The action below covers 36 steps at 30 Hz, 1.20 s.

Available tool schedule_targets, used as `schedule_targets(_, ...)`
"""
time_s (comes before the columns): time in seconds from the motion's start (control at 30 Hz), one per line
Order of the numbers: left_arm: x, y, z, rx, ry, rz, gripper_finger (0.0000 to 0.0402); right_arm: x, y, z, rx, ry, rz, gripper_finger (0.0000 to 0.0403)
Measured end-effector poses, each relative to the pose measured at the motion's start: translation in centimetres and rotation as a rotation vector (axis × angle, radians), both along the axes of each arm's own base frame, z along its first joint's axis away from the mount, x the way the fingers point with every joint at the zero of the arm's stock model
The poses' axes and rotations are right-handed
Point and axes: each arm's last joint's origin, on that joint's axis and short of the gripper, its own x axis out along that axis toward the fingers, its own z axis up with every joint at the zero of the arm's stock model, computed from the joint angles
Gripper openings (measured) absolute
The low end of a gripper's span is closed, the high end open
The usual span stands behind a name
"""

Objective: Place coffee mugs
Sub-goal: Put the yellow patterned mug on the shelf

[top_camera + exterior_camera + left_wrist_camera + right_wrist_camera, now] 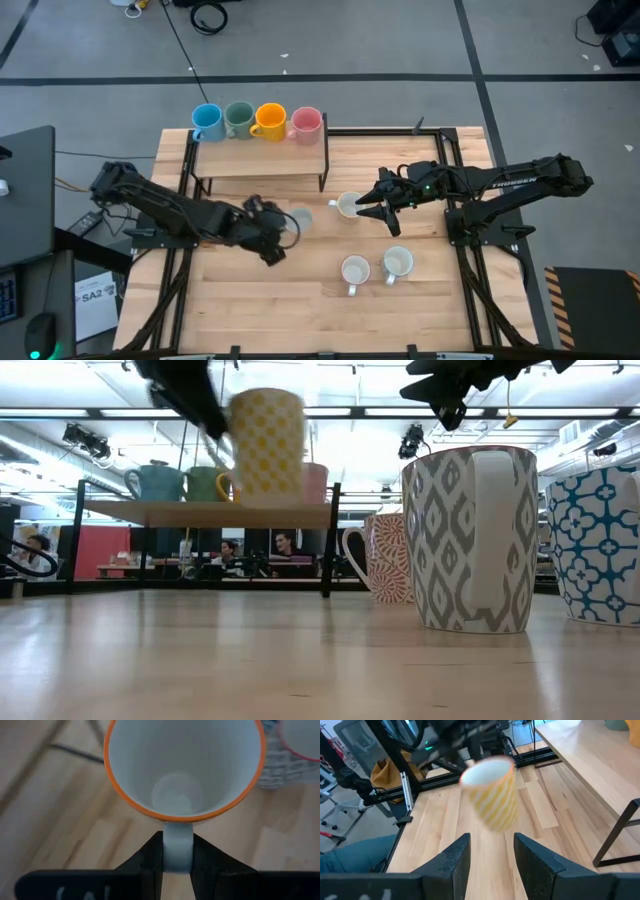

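Nearest to us in the low view stand three patterned mugs on the worktop (250, 300): a grey-and-white one (470, 540) with its handle turned our way, a blue-and-white one (597, 540) at the edge of the picture, and a red-and-white one (385, 558) a little behind. Above the worktop we have the left hand (177, 856) shut tight on the handle of a yellow-and-white mug (266, 442), carrying it upright and clear of the wood, its orange rim and white inside plain in the left wrist view. We judge this to be the carry step: the mug is lifted and on its way toward the shelf (262, 158). Our right hand (491, 847) hangs above the red-and-white mug with its fingers spread and nothing between them. Farther back, the shelf already bears a blue mug (207, 121), a dark green mug (239, 119), an orange-yellow mug (269, 121) and a pink mug (305, 123) in a row. Next we need to find a bare stretch of shelf, bring the mug over it level, lower until the base rests, and only then let go of the handle.
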Motion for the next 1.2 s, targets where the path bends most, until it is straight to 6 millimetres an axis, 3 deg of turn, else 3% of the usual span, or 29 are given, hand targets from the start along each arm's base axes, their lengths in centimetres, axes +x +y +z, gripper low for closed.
schedule_targets(0.3, -6.2, 2.6, 3.5, -0.004, -0.04, 0.244, 0.0074, 0.0, 0.0, 0.0, 0.0, -0.001, 0.0, 0.0156)
schedule_targets(0.67, -12.0, 5.0, 5.3, 0.002, -0.043, 0.435, 0.0075, 0.0, 0.0, 0.0, 0.0, -0.001, 0.0, 0.0156)
schedule_targets(0.87, -14.0, 5.8, 5.5, 0.017, -0.02, 0.523, 0.0075, 0.0, 0.0, 0.0, 0.0, -0.001, 0.0, 0.0156)
schedule_targets(1.2, -14.9, 7.8, 6.1, 0.045, -0.062, 0.631, 0.0075, 0.0, 0.0, 0.0, 0.0, -0.001, 0.0, 0.0156)
